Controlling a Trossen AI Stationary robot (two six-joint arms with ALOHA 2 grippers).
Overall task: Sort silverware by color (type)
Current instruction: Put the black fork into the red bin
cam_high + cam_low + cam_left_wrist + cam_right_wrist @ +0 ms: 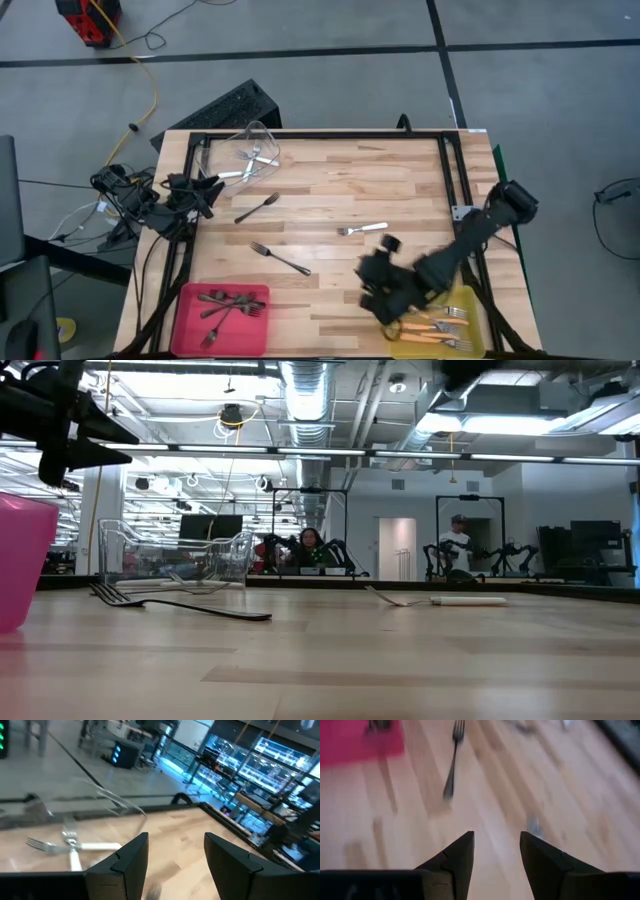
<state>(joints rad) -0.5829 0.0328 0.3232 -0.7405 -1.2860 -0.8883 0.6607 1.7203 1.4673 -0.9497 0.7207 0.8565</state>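
Three loose forks lie flat on the wooden table: a dark one (257, 207), a second dark one (280, 259) and a silver one (362, 229). A clear bin (262, 133) at the far left holds silver forks (70, 845). Dark forks lie in the pink bin (185, 300) at the near left, and orange-handled forks (435, 325) in the yellow bin (468, 298) at the near right. My right gripper (368, 280) hovers open beside the yellow bin, pointing toward a dark fork (452, 760), with nothing between its fingers (496, 855). My left gripper (176, 855) waits open at the table's left edge, near the clear bin.
A black frame (320, 133) runs along the table's far and side edges. Cables and a dark box (225, 105) lie on the floor beyond the far left corner. Bare wood lies between the bins in the middle of the table.
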